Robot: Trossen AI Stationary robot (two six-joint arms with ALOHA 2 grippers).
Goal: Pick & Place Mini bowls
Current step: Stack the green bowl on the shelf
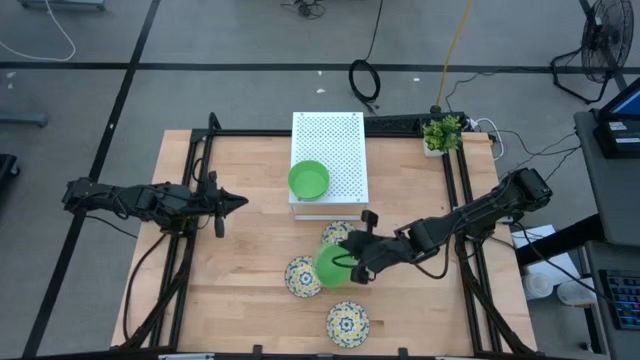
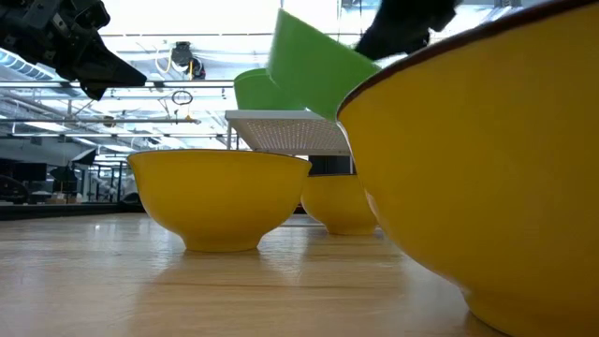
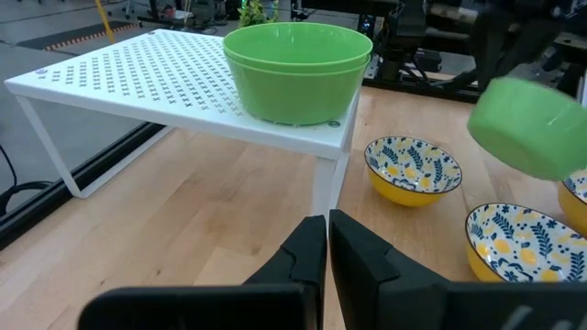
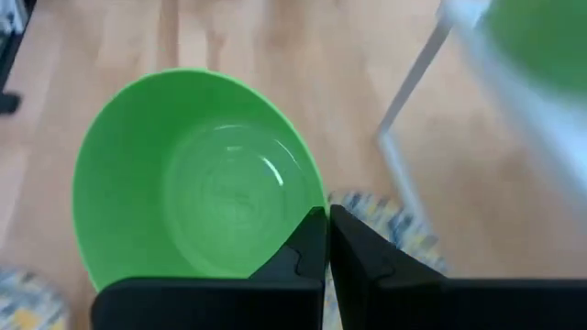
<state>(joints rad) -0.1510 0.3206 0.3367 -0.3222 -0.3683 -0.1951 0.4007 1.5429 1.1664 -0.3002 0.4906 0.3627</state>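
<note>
My right gripper (image 1: 352, 262) is shut on a plain green mini bowl (image 1: 330, 267), held in the air above the three floral bowls. Those bowls stand on their bases on the table (image 1: 338, 234) (image 1: 302, 276) (image 1: 347, 323); in the low view their outsides show yellow (image 2: 220, 197). Two nested green bowls (image 3: 295, 66) sit on the near left corner of the white perforated box (image 1: 335, 145). My left gripper (image 1: 240, 201) hovers shut over the table, left of the box, touching nothing. My right gripper pinches the green bowl's wall at the rim (image 4: 307, 197), one finger (image 4: 298, 257) inside the hollow and the other outside. The fingers come from the table's right, slanting down. The bowl (image 2: 314, 61) is lifted clear of the table and tilted.
A small potted plant (image 1: 442, 133) stands at the table's far right corner. The box stands on thin white legs (image 3: 326, 188) with open space beneath it. Bare wood (image 1: 230, 280) lies on the table's near left.
</note>
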